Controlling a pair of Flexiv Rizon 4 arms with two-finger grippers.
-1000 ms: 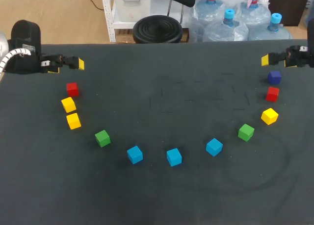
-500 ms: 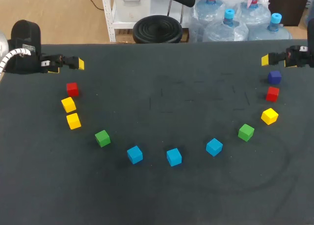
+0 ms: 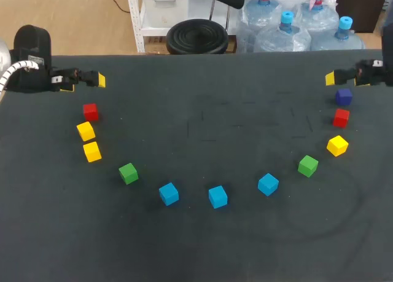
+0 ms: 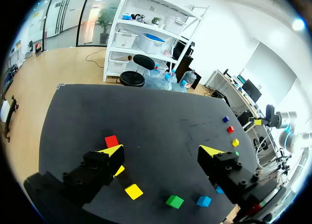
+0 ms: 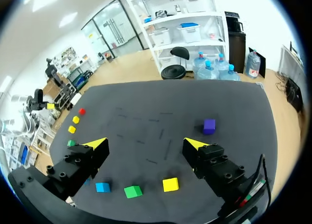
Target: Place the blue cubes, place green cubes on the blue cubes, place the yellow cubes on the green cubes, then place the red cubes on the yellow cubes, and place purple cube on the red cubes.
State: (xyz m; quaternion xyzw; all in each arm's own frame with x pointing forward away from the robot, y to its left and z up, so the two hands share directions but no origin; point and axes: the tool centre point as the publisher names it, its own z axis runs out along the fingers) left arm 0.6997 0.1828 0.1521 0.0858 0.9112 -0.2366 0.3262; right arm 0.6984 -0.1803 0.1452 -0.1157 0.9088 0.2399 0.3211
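Observation:
Cubes lie in an arc on the dark table. From the left: red cube [image 3: 90, 112], two yellow cubes [image 3: 86, 131] [image 3: 92, 151], green cube [image 3: 128, 172], three blue cubes [image 3: 168, 193] [image 3: 217, 196] [image 3: 268, 184], green cube [image 3: 307, 166], yellow cube [image 3: 336, 145], red cube [image 3: 341, 117], purple cube [image 3: 343, 97]. My left gripper [image 3: 92, 79] [image 4: 163, 151] hangs open above the far left, behind the red cube [image 4: 111, 141]. My right gripper [image 3: 334, 78] [image 5: 145, 144] is open at the far right, just behind the purple cube [image 5: 209, 126]. Neither holds anything.
The table [image 3: 202, 110] has bare cloth in its middle and back, with faint chalk marks there. The front strip below the arc of cubes is also bare. Its back edge runs just behind both grippers.
My right gripper has shifted slightly left and toward the purple cube. The left arm and all cubes stay where they were.

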